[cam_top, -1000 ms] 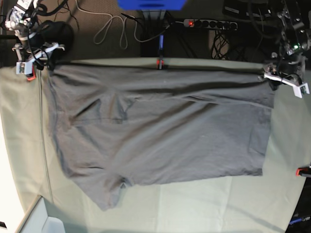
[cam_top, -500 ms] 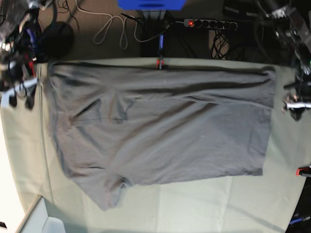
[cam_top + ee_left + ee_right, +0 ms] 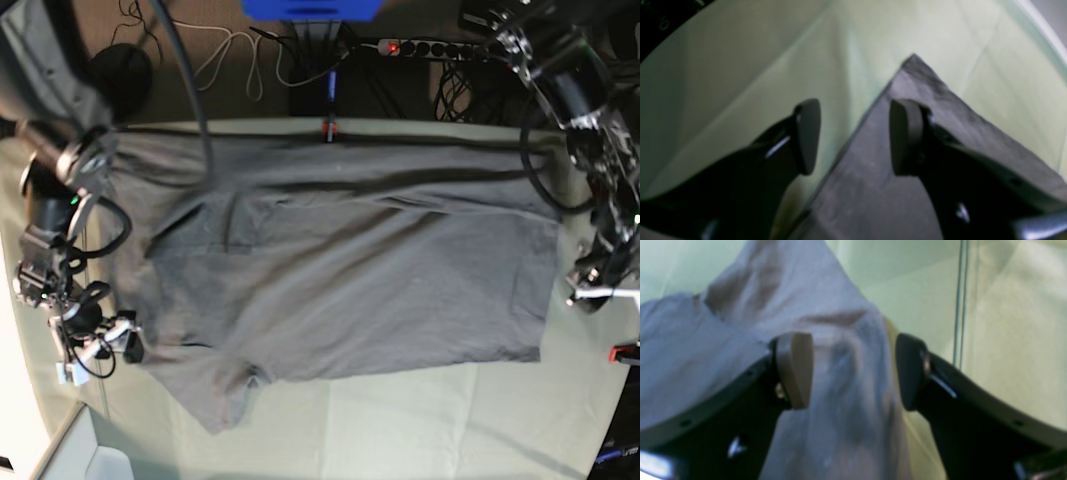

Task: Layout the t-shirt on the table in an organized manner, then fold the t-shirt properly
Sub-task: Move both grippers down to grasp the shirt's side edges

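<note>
Pale green cloth covers the tabletop [image 3: 420, 430], which fills most of the base view; its left and right edges are cut off by the frame. Dark floor with cables [image 3: 235, 60] and a power strip [image 3: 430, 48] lies along the top.

T-shirt [image 3: 350, 270]: dark grey, spread flat across the centre of the tabletop, one sleeve pointing to the lower left. Its upper-left corner is hidden behind the arm there.

Right gripper [image 3: 853, 371]: at lower left in the base view; fingers [image 3: 795, 370] apart, straddling a raised ridge of the t-shirt [image 3: 826, 340]. Contact cannot be told; the wrist picture is blurred.

Left gripper [image 3: 853, 136]: at the right edge of the base view; fingers [image 3: 902, 136] apart over a shirt corner [image 3: 933, 100], one finger over bare cloth.
</note>
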`<state>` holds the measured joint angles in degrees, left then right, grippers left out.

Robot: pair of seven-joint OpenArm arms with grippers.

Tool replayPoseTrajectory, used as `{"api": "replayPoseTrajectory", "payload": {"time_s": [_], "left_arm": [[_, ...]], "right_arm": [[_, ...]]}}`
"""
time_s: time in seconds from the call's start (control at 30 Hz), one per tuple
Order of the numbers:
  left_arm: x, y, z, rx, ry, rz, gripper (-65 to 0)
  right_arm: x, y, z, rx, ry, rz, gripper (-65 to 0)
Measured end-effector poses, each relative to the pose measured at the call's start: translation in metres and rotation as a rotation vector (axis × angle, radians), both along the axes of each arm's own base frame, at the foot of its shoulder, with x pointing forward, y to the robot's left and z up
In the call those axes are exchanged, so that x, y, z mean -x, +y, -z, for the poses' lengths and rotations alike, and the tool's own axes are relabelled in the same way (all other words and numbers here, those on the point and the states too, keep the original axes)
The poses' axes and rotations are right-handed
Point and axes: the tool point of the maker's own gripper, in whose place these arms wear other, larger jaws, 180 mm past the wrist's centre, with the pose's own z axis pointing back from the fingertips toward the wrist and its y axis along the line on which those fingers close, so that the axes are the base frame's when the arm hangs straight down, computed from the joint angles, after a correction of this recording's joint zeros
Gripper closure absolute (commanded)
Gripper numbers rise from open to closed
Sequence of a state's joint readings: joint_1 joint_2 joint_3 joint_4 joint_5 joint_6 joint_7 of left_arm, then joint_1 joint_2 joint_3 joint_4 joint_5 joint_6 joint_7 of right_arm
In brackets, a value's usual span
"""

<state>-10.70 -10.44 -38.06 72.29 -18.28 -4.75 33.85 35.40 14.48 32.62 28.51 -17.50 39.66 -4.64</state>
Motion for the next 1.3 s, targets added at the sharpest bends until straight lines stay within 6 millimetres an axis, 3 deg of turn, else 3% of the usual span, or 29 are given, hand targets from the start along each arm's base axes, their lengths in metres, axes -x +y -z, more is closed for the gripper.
{"api": "replayPoseTrajectory", "payload": {"time_s": [0.13,0.23,0.4,0.67,0.8,1.1,1.3], "left_arm": [[-0.032,-0.006,0.004,-0.015,-0.030,0.033,-32.5],[-0.044,-0.014,0.025,-0.024,0.004,0.067,-32.5],[-0.050,-0.018,0.054,-0.050,0.058,0.089,-32.5],[-0.049,-0.025,0.092,-0.051,0.120,0.090,-32.5],[-0.050,-0.014,0.089,-0.076,0.137,0.090,-32.5],[-0.052,-0.020,0.090,-0.067,0.134,0.096,-32.5],[-0.053,-0.021,0.091,-0.065,0.133,0.097,-32.3]], "right_arm": [[0.002,-0.006,0.018,0.029,0.002,0.030,-39.3],[0.006,-0.013,0.032,0.124,0.020,0.071,-39.3],[0.014,-0.028,0.041,0.233,0.026,0.120,-39.3],[0.031,-0.012,0.064,0.216,0.080,0.101,-39.1],[0.033,-0.005,0.067,0.205,0.069,0.097,-38.1],[0.033,-0.002,0.067,0.196,0.063,0.098,-13.5],[0.033,-0.002,0.067,0.195,0.063,0.098,-8.1]]}}
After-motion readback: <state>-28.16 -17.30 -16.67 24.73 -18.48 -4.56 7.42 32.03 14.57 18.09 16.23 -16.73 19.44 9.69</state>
